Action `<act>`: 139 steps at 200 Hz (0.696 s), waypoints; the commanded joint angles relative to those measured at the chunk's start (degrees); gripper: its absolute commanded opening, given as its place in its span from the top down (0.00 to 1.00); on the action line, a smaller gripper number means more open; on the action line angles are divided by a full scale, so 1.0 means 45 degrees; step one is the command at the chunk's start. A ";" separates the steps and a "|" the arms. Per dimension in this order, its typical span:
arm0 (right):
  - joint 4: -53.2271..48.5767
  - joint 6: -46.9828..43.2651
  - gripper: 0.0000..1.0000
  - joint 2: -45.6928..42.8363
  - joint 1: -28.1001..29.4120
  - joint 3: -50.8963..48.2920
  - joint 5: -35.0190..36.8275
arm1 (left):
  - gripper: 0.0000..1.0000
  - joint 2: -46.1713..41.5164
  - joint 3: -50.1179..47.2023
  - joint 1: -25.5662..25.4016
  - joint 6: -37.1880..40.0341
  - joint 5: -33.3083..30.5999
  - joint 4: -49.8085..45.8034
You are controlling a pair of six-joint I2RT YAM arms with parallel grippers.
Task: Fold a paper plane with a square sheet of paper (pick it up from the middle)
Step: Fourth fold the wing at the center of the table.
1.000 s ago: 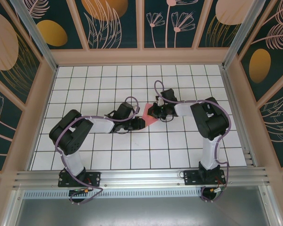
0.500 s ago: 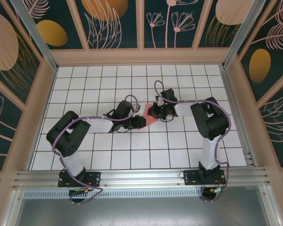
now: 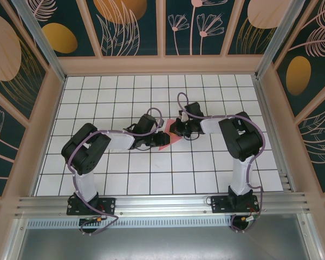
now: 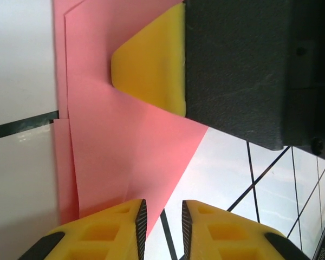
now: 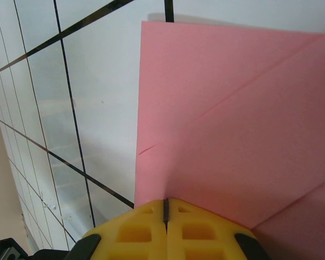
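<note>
A white tabletop (image 3: 97, 97) with a black grid is enclosed by dark panels (image 3: 130, 27) painted with flowers and leaves. Both arms reach from the near edge toward the middle of the grid. The left arm (image 3: 86, 151) bends in from the left and the right arm (image 3: 241, 135) from the right, so that their tips almost meet. Between them the pink sheet of paper (image 3: 168, 138) lies flat on the tabletop near its centre. It is partly folded, with one pointed corner, overlapping layers along one edge in the left wrist view (image 4: 124, 135), and a diagonal crease in the right wrist view (image 5: 233, 119). The right gripper (image 3: 176, 129) rests on the far part of the sheet. Its jaws are closed tight, tip against tip (image 5: 165, 208), at the edge of the paper, and I cannot tell whether any paper is pinched there. The left gripper (image 3: 158, 142) is at the near corner of the sheet. Its jaws stand a little apart (image 4: 163, 216), with the tabletop showing through the narrow gap and one fingertip (image 4: 127, 216) at the slanted edge of the paper.
</note>
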 commanded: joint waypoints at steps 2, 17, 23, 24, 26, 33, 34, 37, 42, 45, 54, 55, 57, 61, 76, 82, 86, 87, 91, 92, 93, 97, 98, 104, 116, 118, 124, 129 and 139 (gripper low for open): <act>-0.1561 0.0031 0.96 0.1298 0.0046 -0.0543 0.1492 | 0.73 0.0168 0.0211 -0.0020 0.0270 -0.0169 -0.0627; -0.1595 0.0022 0.96 0.1308 0.0044 -0.0542 0.1510 | 0.73 0.0146 0.0166 -0.0024 0.0358 -0.0505 -0.0905; -0.1594 0.0024 0.96 0.1331 0.0048 -0.0544 0.1511 | 0.73 0.0115 0.0146 -0.0022 0.0377 -0.0629 -0.0981; -0.1598 0.0018 0.96 0.1334 0.0046 -0.0534 0.1521 | 0.73 0.0122 0.0141 -0.0021 0.0390 -0.0648 -0.0993; -0.1611 0.0013 0.96 0.1336 0.0059 -0.0532 0.1528 | 0.73 0.0112 0.0128 -0.0034 0.0399 -0.0671 -0.1023; -0.1603 0.0012 0.96 0.1349 0.0044 -0.0545 0.1530 | 0.73 0.0099 0.0083 -0.0036 0.0415 -0.0719 -0.1044; -0.1622 0.0012 0.96 0.1352 0.0044 -0.0545 0.1530 | 0.73 0.0104 0.0080 -0.0037 0.0418 -0.0722 -0.1045; -0.1632 0.0002 0.96 0.1343 0.0056 -0.0535 0.1531 | 0.73 0.0091 0.0061 -0.0031 0.0421 -0.0739 -0.1045; -0.1627 0.0012 0.96 0.1337 0.0053 -0.0530 0.1549 | 0.74 0.0085 0.0040 -0.0037 0.0411 -0.0777 -0.1045; -0.1628 0.0012 0.96 0.1351 0.0056 -0.0541 0.1550 | 0.74 0.0072 0.0007 -0.0026 0.0415 -0.0797 -0.1048; -0.1628 0.0012 0.96 0.1368 0.0044 -0.0562 0.1539 | 0.74 0.0070 -0.0040 -0.0038 0.0385 -0.0820 -0.1045; -0.1625 0.0012 0.96 0.1372 0.0044 -0.0563 0.1545 | 0.74 0.0070 -0.0049 -0.0038 0.0384 -0.0821 -0.1045; -0.1637 0.0012 0.96 0.1375 0.0058 -0.0554 0.1549 | 0.74 0.0055 -0.0071 -0.0019 0.0388 -0.0822 -0.1045; -0.1641 0.0011 0.96 0.1362 0.0046 -0.0563 0.1550 | 0.74 0.0047 -0.0083 -0.0021 0.0400 -0.0850 -0.1055; -0.1625 0.0029 0.96 0.1339 0.0031 -0.0572 0.1550 | 0.74 0.0027 -0.0160 -0.0035 0.0421 -0.0956 -0.1103; -0.1640 0.0012 0.96 0.1353 0.0044 -0.0597 0.1541 | 0.75 0.0029 -0.0203 -0.0018 0.0421 -0.1002 -0.1133; -0.1641 0.0012 0.96 0.1351 0.0048 -0.0585 0.1549 | 0.75 0.0015 -0.0221 -0.0017 0.0414 -0.0998 -0.1124; -0.1651 0.0012 0.96 0.1353 0.0056 -0.0584 0.1559 | 0.75 0.0013 -0.0228 -0.0018 0.0408 -0.1018 -0.1124; -0.1657 0.0012 0.96 0.1339 0.0048 -0.0593 0.1566 | 0.75 0.0007 -0.0243 -0.0031 0.0429 -0.1018 -0.1123; -0.1659 0.0012 0.96 0.1347 0.0036 -0.0588 0.1568 | 0.75 0.0009 -0.0239 -0.0025 0.0435 -0.1018 -0.1143; -0.1650 0.0012 0.96 0.1342 0.0030 -0.0596 0.1569 | 0.75 0.0010 -0.0257 -0.0022 0.0438 -0.1018 -0.1133; -0.1657 0.0012 0.96 0.1337 0.0037 -0.0602 0.1570 | 0.76 0.0011 -0.0289 -0.0032 0.0441 -0.1018 -0.1143; -0.1659 0.0012 0.96 0.1337 0.0030 -0.0603 0.1570 | 0.76 0.0012 -0.0291 -0.0025 0.0441 -0.1027 -0.1143; -0.1656 0.0012 0.96 0.1344 0.0036 -0.0601 0.1567 | 0.76 -0.0007 -0.0345 -0.0031 0.0430 -0.1014 -0.1138; -0.1665 0.0012 0.96 0.1344 0.0026 -0.0606 0.1580 | 0.78 -0.0057 -0.0484 -0.0003 0.0445 -0.0950 -0.1129; -0.1677 0.0012 0.96 0.1343 0.0024 -0.0618 0.1587 | 0.79 -0.0064 -0.0517 -0.0015 0.0442 -0.0947 -0.1135; -0.1662 0.0002 0.96 0.1339 0.0026 -0.0619 0.1589 | 0.80 -0.0104 -0.0607 -0.0030 0.0476 -0.0930 -0.1147; -0.1667 0.0012 0.96 0.1343 0.0029 -0.0632 0.1589 | 0.81 -0.0121 -0.0686 -0.0024 0.0496 -0.0920 -0.1161; -0.1694 0.0012 0.96 0.1345 0.0027 -0.0639 0.1589 | 0.85 -0.0191 -0.0842 -0.0032 0.0558 -0.0883 -0.1183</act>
